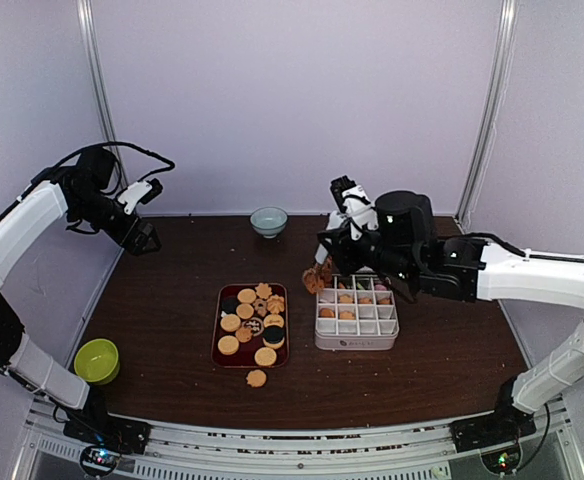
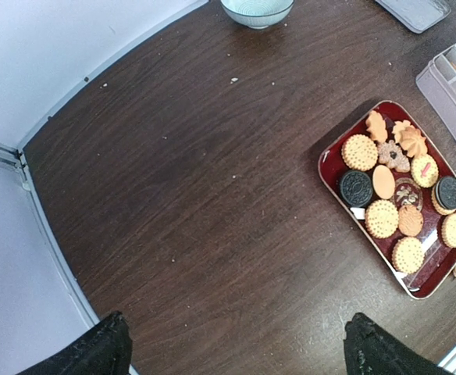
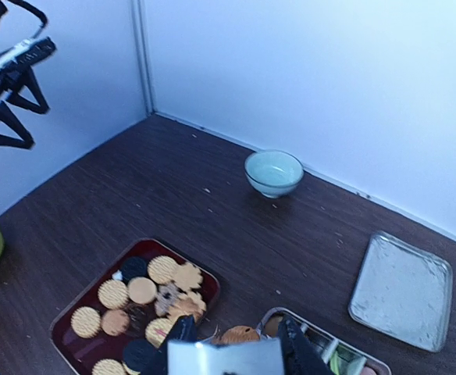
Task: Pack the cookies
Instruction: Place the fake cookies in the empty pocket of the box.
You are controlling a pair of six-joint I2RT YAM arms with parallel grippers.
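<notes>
Currently a white-topped packet of brown cookies is clamped in the right gripper point(image 1: 319, 272) at the far left corner of the divided box point(image 1: 357, 340), while the left gripper point(image 1: 152, 214) is parked aside, spread open. Next, it probably needs to be lowered into a free compartment and released.

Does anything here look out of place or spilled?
Yes: one orange cookie lies on the bare table just outside the red tray, by its near edge, apart from the other cookies on it. Pale crumbs also dot the table.
</notes>
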